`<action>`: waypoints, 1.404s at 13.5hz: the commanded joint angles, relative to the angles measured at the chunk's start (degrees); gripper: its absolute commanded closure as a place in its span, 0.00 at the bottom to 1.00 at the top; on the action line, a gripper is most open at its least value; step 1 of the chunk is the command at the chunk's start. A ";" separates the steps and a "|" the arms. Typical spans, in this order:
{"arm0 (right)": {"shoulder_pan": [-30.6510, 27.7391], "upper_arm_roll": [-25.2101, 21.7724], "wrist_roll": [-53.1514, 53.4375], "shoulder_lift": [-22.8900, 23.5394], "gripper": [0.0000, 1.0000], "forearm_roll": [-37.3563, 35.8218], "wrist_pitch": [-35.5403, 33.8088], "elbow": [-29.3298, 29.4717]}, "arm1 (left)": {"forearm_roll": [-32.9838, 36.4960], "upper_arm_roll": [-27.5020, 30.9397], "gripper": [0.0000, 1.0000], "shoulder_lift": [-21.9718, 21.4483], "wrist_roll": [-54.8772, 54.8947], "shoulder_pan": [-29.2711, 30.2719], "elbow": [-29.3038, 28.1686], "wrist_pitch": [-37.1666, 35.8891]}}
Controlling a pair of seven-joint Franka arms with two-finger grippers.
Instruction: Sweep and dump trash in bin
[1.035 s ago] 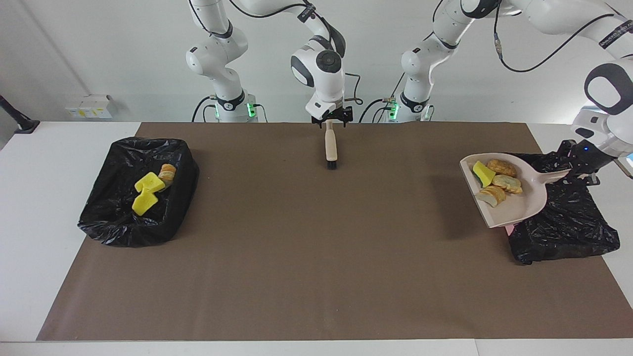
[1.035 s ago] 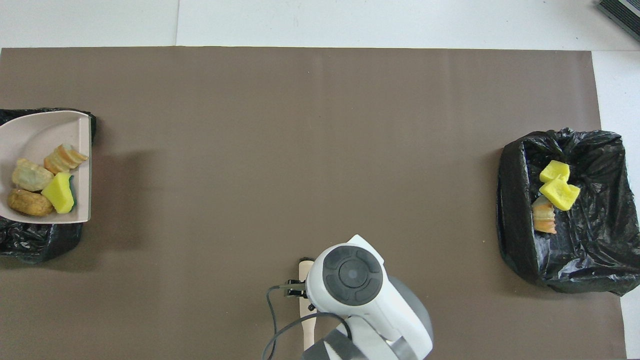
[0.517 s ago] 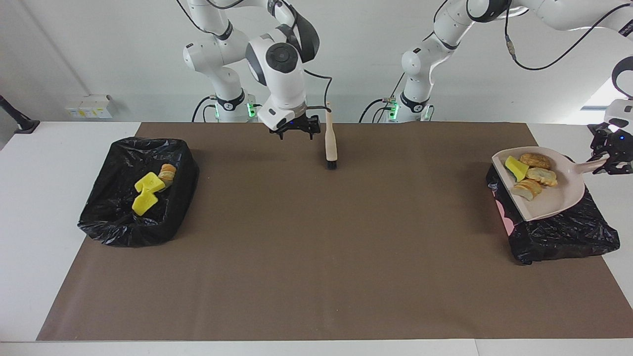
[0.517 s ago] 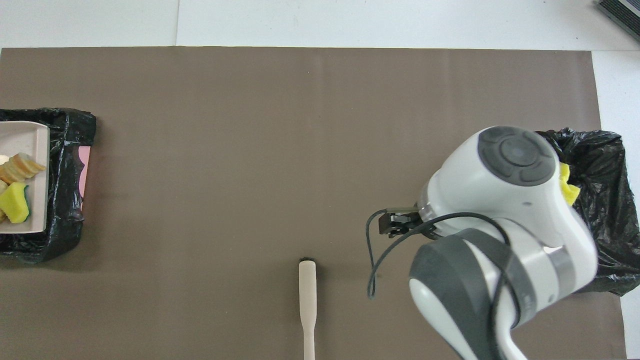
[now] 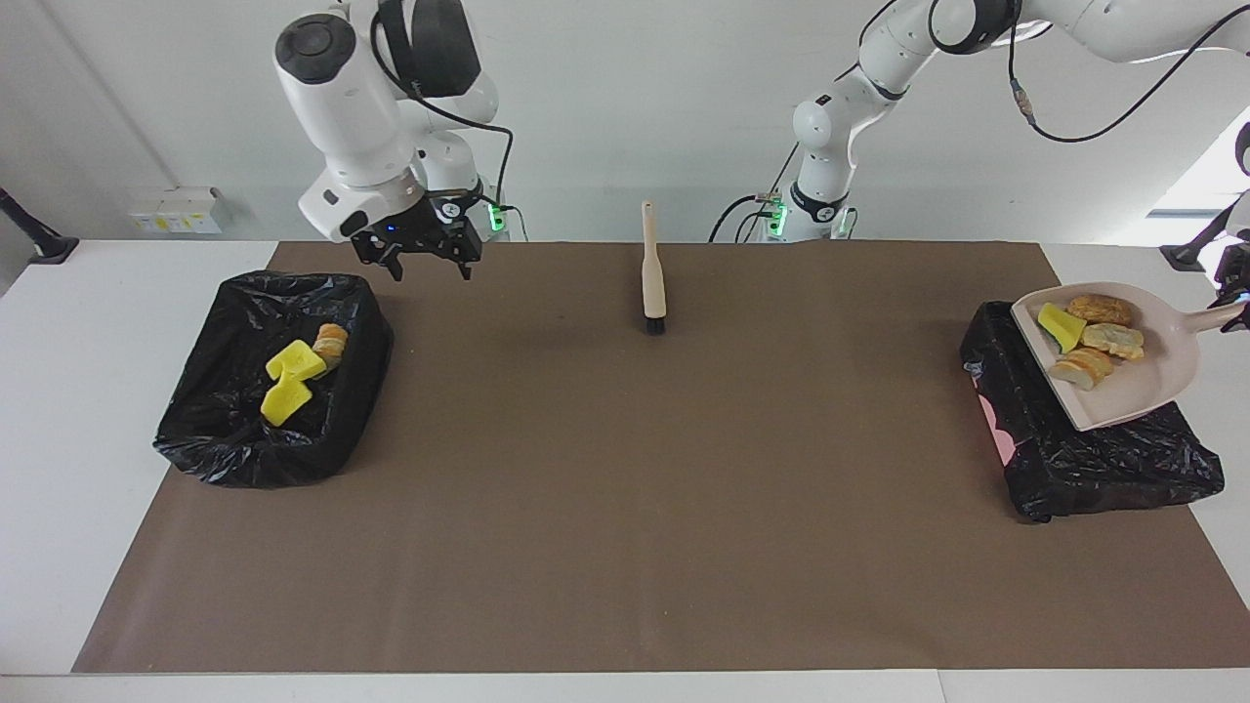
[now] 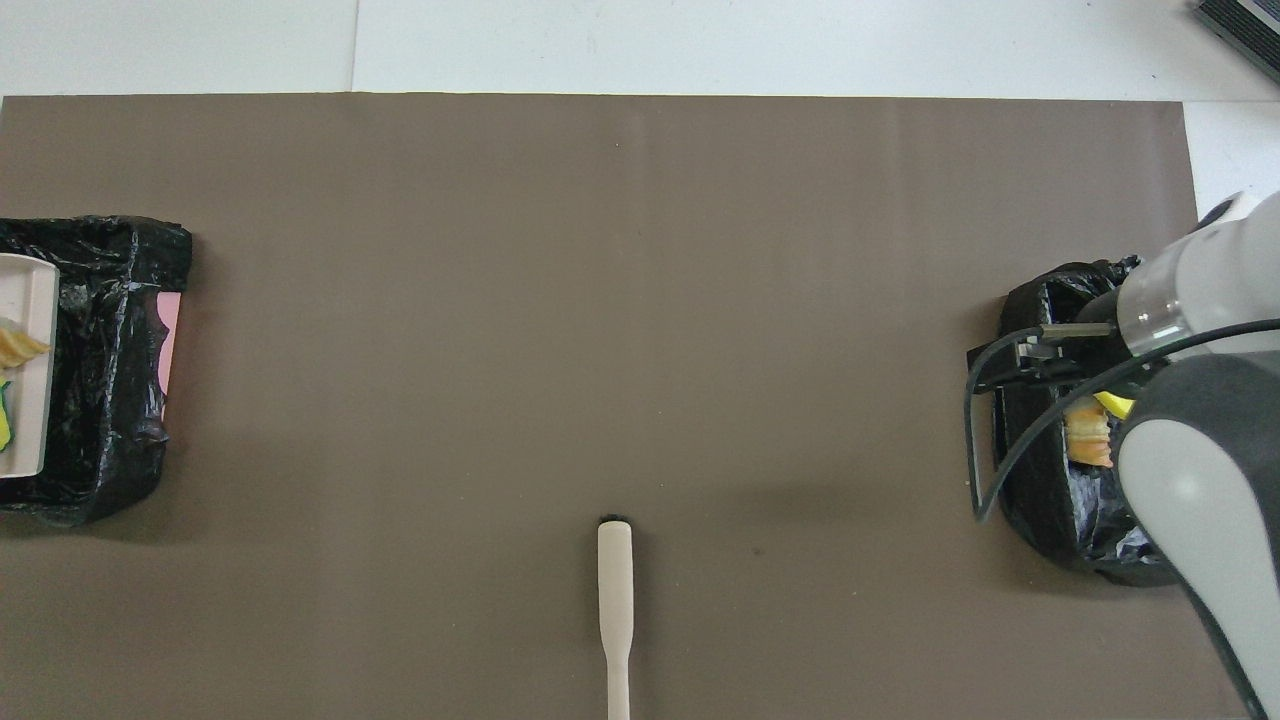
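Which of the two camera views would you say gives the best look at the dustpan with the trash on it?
The facing view: the whole dustpan shows, held by its handle over the bin at the left arm's end, carrying four pieces of trash. The overhead view catches only the dustpan's edge at the frame border.

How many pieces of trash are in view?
7. Three lie in the bin at the right arm's end: two yellow, one tan. Four sit in the dustpan over the other bin: one yellow, three tan.
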 commanded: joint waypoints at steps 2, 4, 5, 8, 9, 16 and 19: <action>-2.11 0.89 -1.81 1.17 0.00 -1.67 -1.35 5.38 | 8.53 -0.21 1.00 1.18 -1.27 -2.59 1.80 1.19; -2.73 0.71 -1.81 1.17 0.00 -1.94 -1.43 5.74 | 13.71 -0.47 1.00 0.57 -4.52 -3.21 0.57 3.38; -3.52 0.71 -1.90 1.08 0.00 -1.94 -1.61 6.09 | 15.48 -0.30 1.00 -0.22 -7.06 -4.69 -1.09 4.18; -5.63 0.71 -1.99 4.06 0.00 -1.67 -5.56 11.70 | 26.54 -0.39 1.00 -3.12 -14.80 -8.65 -6.20 5.50; -5.72 0.71 -1.99 4.33 0.00 -1.76 -5.39 12.07 | 28.05 -0.30 1.00 -3.56 -15.69 -9.36 -6.90 5.33; -5.81 0.54 -1.81 3.81 0.00 -2.12 -4.42 11.46 | 38.35 -0.39 1.00 -9.09 -22.64 -12.18 -10.78 4.36; -5.81 0.54 -1.72 3.54 0.00 -1.94 -4.60 11.11 | 33.98 -0.91 1.00 -11.29 -22.73 -12.35 -10.60 3.14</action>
